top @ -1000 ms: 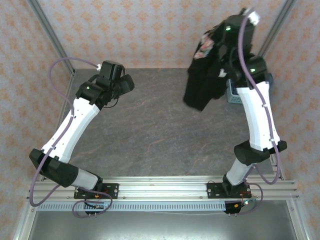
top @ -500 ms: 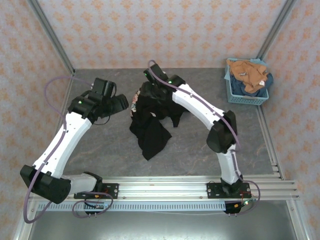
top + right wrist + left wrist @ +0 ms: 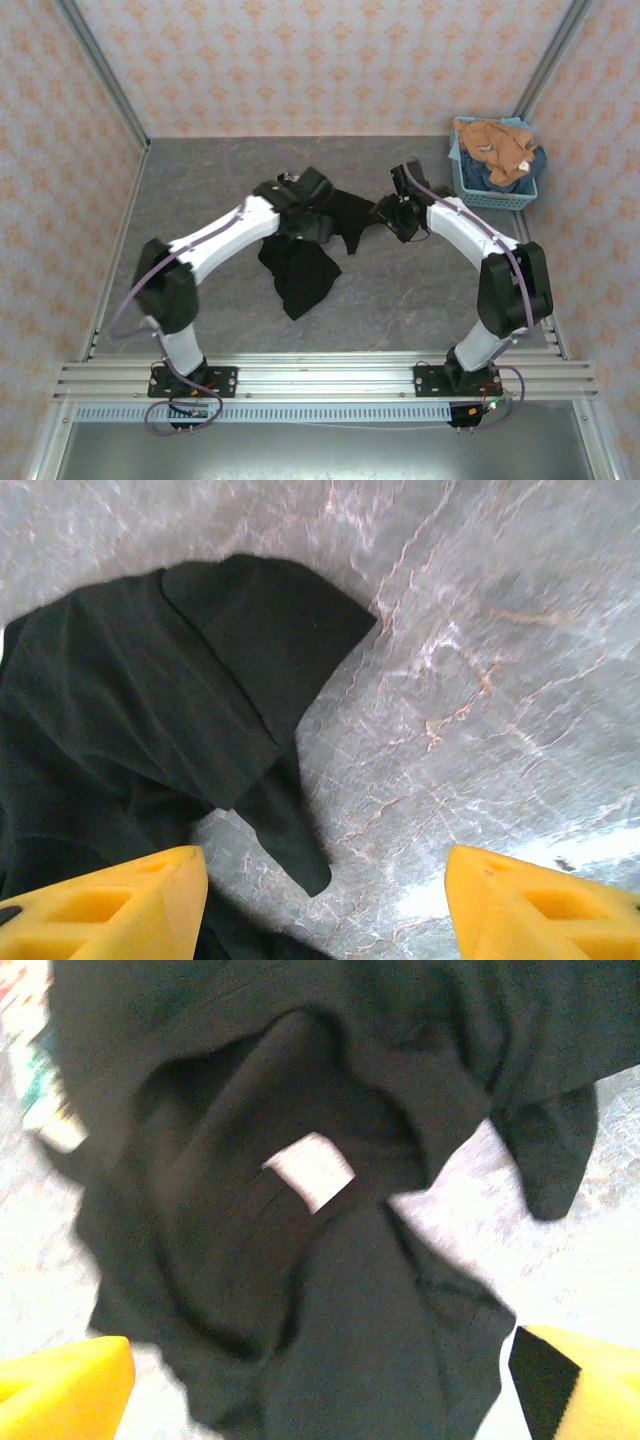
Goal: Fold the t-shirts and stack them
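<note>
Black shirt lying crumpled mid-frame, soft and limp. I'm seeing left gripper wide open and right gripper part open, both empty. I'm aiming beside the white tag.

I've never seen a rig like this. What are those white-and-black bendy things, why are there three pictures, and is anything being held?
The bendy things are two robot arms, bolted at the near edge of a grey table. The wide picture comes from a fixed camera above and behind them. The two close-ups come from small cameras on the wrists; the yellow shapes at the bottom are each hand's two fingers.

The left hand hangs over a crumpled black t-shirt, and the right hand is beside the shirt's edge. Both hands are open and hold nothing.

In the far right corner, a light blue basket holds an orange-tan t-shirt lying on a dark blue one.
</note>
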You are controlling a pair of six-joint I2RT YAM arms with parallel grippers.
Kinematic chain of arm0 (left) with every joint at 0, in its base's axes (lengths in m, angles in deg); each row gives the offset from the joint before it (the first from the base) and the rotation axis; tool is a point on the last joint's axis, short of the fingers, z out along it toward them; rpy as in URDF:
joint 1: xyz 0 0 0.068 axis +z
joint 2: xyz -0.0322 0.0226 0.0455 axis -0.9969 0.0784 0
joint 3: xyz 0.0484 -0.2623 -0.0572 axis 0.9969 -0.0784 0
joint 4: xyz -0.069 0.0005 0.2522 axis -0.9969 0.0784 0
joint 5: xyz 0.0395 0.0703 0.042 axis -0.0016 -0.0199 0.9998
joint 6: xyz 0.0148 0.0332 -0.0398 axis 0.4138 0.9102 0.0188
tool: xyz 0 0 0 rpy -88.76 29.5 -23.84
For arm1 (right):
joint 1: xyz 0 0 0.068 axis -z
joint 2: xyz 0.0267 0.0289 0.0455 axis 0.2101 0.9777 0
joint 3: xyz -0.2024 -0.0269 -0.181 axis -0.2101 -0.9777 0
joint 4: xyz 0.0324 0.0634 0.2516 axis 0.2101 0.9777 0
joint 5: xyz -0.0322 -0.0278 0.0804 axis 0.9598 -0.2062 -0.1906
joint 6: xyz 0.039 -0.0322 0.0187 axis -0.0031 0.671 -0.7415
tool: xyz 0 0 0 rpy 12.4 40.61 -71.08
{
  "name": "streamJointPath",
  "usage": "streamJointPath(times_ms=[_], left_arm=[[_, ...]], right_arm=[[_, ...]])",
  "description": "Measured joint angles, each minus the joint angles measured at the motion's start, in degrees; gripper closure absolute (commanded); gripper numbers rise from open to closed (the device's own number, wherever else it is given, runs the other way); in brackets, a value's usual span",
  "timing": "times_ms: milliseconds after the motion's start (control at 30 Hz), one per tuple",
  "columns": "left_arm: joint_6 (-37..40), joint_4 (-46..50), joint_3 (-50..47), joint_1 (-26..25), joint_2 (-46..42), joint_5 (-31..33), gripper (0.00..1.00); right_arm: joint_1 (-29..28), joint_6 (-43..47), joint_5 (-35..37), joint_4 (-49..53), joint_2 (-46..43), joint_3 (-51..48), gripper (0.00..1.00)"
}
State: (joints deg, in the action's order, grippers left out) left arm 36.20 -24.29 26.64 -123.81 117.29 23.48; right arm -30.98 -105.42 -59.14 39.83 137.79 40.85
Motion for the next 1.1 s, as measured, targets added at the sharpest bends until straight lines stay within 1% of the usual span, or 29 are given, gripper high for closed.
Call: streamJointPath(times_ms=[100, 167, 300, 367, 400, 433, 500, 533, 600, 633, 667, 700, 833, 933, 1000, 1100], left_arm=[[4.0, 0.1, 6.7, -3.2, 8.2, 4.6, 0.0], [6.4, 0.1, 9.6, -4.8, 12.5, 7.3, 0.0], [9.3, 0.6, 16.1, -6.3, 21.0, 13.8, 0.0], [9.9, 0.7, 18.3, -6.3, 24.3, 16.7, 0.03], [10.3, 0.9, 19.4, -6.2, 26.1, 18.2, 0.08], [10.6, 1.1, 20.5, -6.1, 27.6, 19.4, 0.13], [11.4, 1.4, 22.8, -5.9, 30.4, 21.4, 0.27], [11.7, 1.4, 23.9, -5.8, 31.7, 22.1, 0.37], [12.5, 1.5, 26.0, -5.4, 33.9, 23.1, 0.62], [12.7, 1.4, 26.8, -5.2, 34.6, 23.2, 0.8], [12.8, 1.5, 27.4, -4.9, 35.2, 23.1, 0.94], [12.8, 1.5, 27.6, -4.7, 35.4, 23.1, 1.0], [12.6, 1.6, 28.2, -3.2, 35.1, 23.1, 1.0], [12.3, 1.7, 28.2, -2.5, 32.9, 22.3, 1.0], [11.8, 1.7, 28.1, -2.3, 29.0, 21.4, 1.0], [11.0, 1.7, 28.0, -2.3, 19.6, 20.7, 1.0]], right_arm=[[1.3, -2.4, -2.3, -2.4, 1.9, -0.1, 0.35], [2.8, -4.1, -3.2, -3.9, 2.7, -0.4, 0.35], [6.7, -6.9, -4.9, -5.8, 2.9, -1.8, 0.35], [8.1, -7.3, -5.2, -5.8, 2.9, -2.3, 0.35], [8.5, -7.4, -5.3, -5.8, 2.9, -2.5, 0.35], [8.7, -7.4, -5.4, -5.8, 2.8, -2.7, 0.35], [8.8, -7.4, -5.6, -5.8, 2.1, -3.6, 0.35], [8.8, -7.4, -5.8, -5.7, 1.5, -4.3, 0.35], [8.8, -7.4, -5.9, -5.5, 0.0, -5.7, 0.35], [8.8, -7.4, -6.0, -5.4, -0.7, -6.2, 0.35], [8.8, -7.4, -6.0, -5.3, -1.4, -6.7, 0.35], [8.8, -7.4, -6.1, -5.2, -1.9, -7.0, 0.36], [8.8, -7.1, -5.9, -4.2, -3.5, -7.2, 0.37], [8.8, -6.1, -5.2, -3.3, -4.3, -7.1, 0.38], [8.8, -5.0, -4.4, -2.5, -4.5, -6.8, 0.38], [8.8, -3.6, -3.6, -1.6, -4.5, -5.8, 0.38]])
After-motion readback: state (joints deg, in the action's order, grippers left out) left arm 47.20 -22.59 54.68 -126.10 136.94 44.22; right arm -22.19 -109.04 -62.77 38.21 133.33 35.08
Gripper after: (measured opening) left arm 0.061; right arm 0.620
